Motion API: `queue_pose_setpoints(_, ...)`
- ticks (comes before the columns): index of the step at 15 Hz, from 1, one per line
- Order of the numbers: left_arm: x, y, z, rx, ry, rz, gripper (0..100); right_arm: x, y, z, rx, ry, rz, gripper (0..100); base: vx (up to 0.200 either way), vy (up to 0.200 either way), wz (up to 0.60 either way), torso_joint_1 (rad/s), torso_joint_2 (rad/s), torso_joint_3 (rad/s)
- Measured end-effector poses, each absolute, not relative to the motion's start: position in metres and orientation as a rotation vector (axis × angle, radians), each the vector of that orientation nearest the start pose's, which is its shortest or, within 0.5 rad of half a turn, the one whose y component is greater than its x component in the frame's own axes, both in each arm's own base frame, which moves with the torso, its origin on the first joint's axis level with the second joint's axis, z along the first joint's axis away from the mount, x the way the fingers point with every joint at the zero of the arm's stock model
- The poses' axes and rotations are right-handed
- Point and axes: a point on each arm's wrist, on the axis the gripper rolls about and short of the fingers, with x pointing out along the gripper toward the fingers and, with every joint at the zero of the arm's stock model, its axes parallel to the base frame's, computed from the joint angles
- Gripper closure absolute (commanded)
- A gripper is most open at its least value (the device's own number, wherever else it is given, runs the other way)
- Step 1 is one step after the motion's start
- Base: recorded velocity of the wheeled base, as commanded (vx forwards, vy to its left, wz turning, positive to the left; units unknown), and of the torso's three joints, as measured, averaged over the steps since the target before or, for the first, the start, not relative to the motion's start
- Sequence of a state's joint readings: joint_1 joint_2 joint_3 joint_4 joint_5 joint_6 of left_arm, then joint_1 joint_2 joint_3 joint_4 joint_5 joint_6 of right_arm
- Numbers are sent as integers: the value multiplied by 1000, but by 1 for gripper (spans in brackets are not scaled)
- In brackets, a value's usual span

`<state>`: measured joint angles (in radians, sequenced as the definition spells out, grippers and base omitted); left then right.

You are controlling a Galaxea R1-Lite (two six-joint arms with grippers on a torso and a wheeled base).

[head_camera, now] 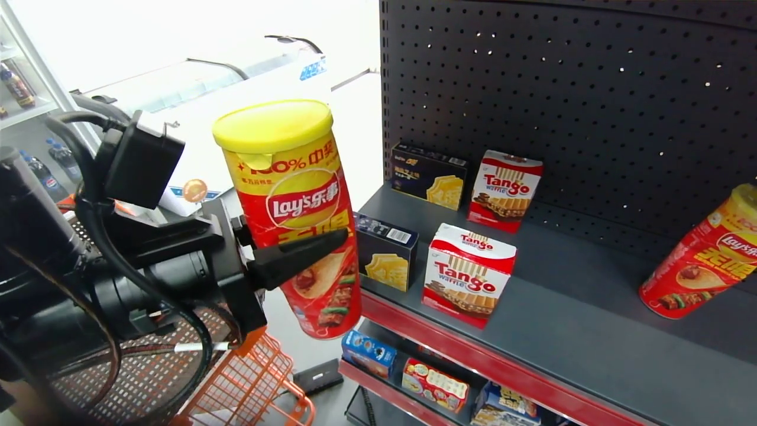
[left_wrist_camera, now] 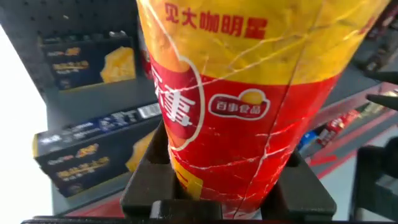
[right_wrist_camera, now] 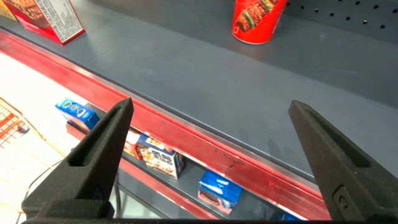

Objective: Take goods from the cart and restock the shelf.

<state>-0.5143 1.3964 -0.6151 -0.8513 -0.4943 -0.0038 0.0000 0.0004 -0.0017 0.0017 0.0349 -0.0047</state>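
Clamps the chip can (head_camera: 290, 201) mid-body with the left gripper (head_camera: 331, 248), aloft at 9 o'clock of the grey shelf (head_camera: 568, 319), with the orange cart (head_camera: 254, 384) at 7. Spreads the right gripper (right_wrist_camera: 210, 106) wide above the shelf's red lip. Backed by black pegboard (head_camera: 591, 89). Hides the far finger behind the can; clips a second can (head_camera: 704, 260) at 3 o'clock.

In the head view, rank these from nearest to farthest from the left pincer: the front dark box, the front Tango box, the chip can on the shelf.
1. The front dark box, at the shelf's front edge, right beside the left pincer gripping the held chip can.
2. The front Tango box, next along to the right.
3. The far chip can, far right on the shelf.
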Motion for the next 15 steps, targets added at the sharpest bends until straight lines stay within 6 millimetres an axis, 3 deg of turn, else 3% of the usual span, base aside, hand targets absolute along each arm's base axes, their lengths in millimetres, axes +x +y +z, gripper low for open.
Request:
queue_pose_setpoints(5, 170, -124, 234, -4, -40, -1075, 100, -23, 1, 76, -4, 0, 36, 0, 0, 0, 0, 0, 0, 0)
queue_pose_setpoints(15, 171, -127, 246, -6, -88, -1092, 100, -23, 1, 76, -4, 0, 36, 0, 0, 0, -600, 4, 0, 3)
